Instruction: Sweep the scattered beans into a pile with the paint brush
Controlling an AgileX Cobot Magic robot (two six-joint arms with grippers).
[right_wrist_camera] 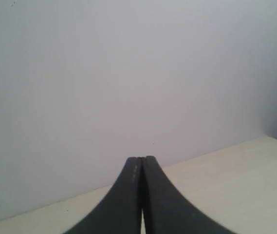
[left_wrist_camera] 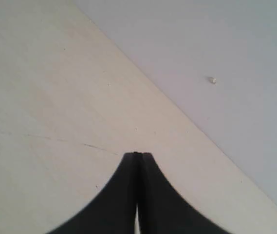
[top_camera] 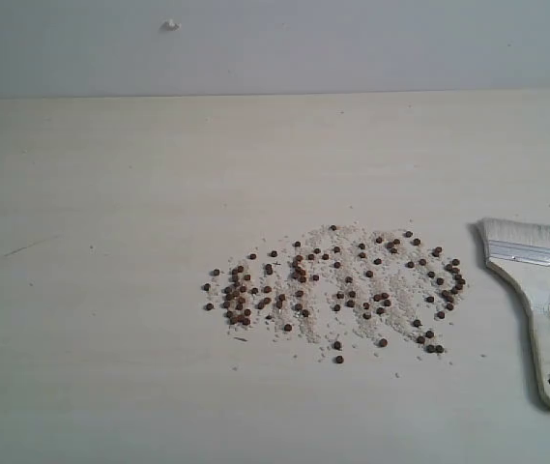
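Note:
Dark reddish-brown beans (top_camera: 337, 290) lie scattered across the middle of the pale table, mixed with fine white crumbs. To their right the paint brush (top_camera: 534, 290) lies flat, off-white bristles toward the back and the holed handle end toward the front. Neither arm shows in the exterior view. My left gripper (left_wrist_camera: 138, 154) is shut with nothing between its black fingers, over bare table near the wall. My right gripper (right_wrist_camera: 141, 158) is shut too and holds nothing, facing the wall above the table's back edge. Beans and brush are out of both wrist views.
The pale wooden table (top_camera: 110, 242) meets a grey-white wall (top_camera: 352, 43) at the back. A small white speck (top_camera: 170, 25) sits on the wall. A thin dark scratch (top_camera: 23, 248) marks the table at the left.

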